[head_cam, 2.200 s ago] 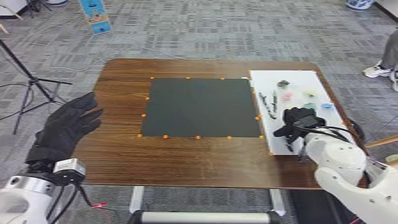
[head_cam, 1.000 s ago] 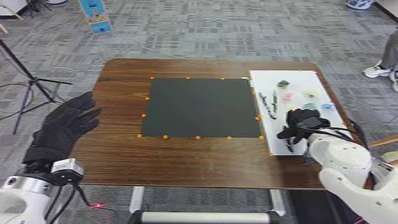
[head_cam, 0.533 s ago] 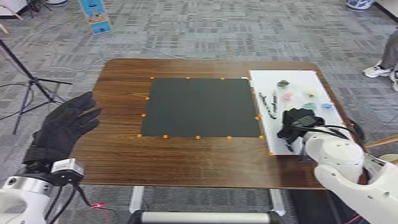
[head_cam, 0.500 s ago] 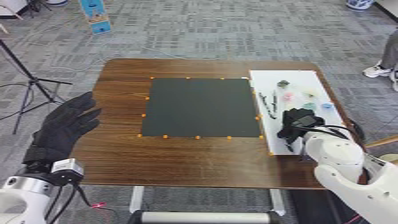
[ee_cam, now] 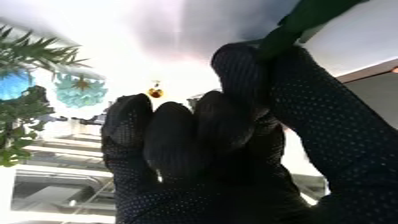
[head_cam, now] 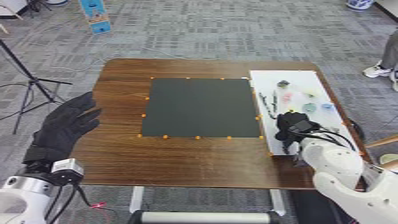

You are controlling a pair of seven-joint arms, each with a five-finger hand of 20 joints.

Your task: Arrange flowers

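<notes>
Now the right hand has shifted toward the black mat, baring more of the teal flower on the white board. Its fingers pinch a green leaf; the left hand's are relaxed.

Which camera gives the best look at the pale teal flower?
The right wrist view: the pale teal flower looks bigger there, with visible petals. The head view shows it as a small spot on the white board, beside the blue flower.
</notes>
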